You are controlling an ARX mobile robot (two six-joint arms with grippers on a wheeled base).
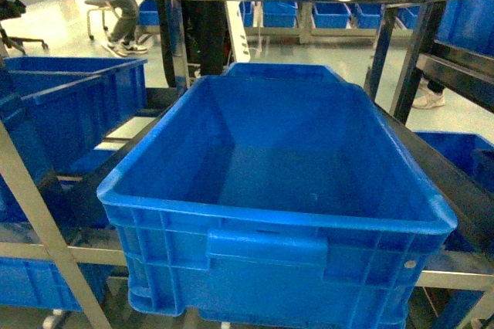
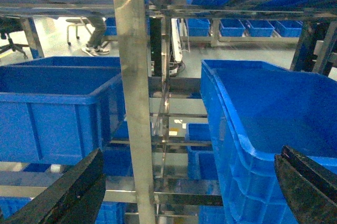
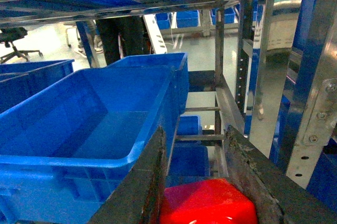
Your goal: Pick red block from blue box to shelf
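Two dark fingers of the right gripper pinch the red block at the bottom centre of the right wrist view, its glossy top filling the gap between them. Beyond the jaws, in the left half of that frame, a big blue crate sits on the shelf, whose steel posts and rails climb the right side.

The left gripper shows only as two dark fingertips in the lower corners of its own frame, spread wide with nothing between them, facing a shelf post.

From the head camera neither gripper nor block is visible; the same crate fills the middle. The turquoise box shows at the top right of the right wrist view.

By my judgement the carry is nearly over and the placing remains. Keep the pinch firm, clear the crate's near rim before lowering, and release only once the block is low over a surface, since a glossy brick may bounce or roll.
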